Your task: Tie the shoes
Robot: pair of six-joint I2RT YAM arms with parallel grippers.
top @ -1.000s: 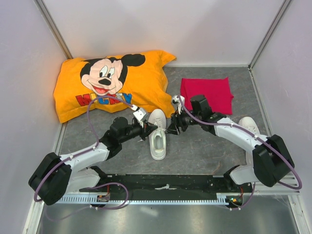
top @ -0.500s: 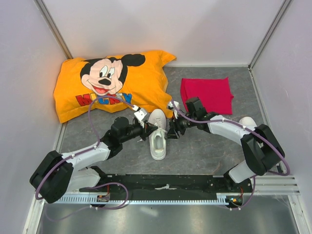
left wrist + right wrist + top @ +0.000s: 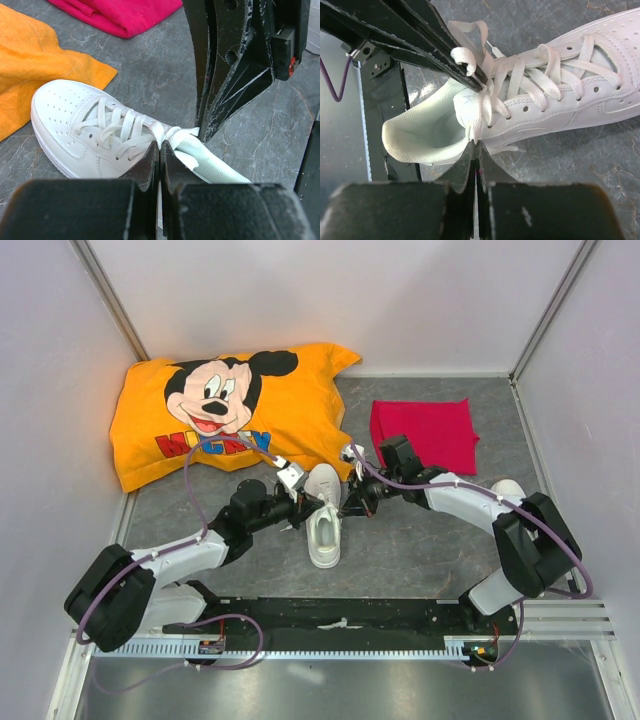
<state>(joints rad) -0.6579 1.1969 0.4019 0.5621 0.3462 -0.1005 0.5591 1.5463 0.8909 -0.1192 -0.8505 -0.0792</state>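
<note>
left gripper (image 3: 304, 503) and right gripper (image 3: 347, 508) each clamp tight on the laces (image 3: 481, 107) of 1 shoe (image 3: 324, 530) at mid-table, arms reaching low from either side, tips nearly meeting. its toe lies just beside the orange pillow (image 3: 300, 400); bare gray table (image 3: 400, 550) shows by its heel.

Lab cell, white panel walls (image 3: 300, 300)
</note>
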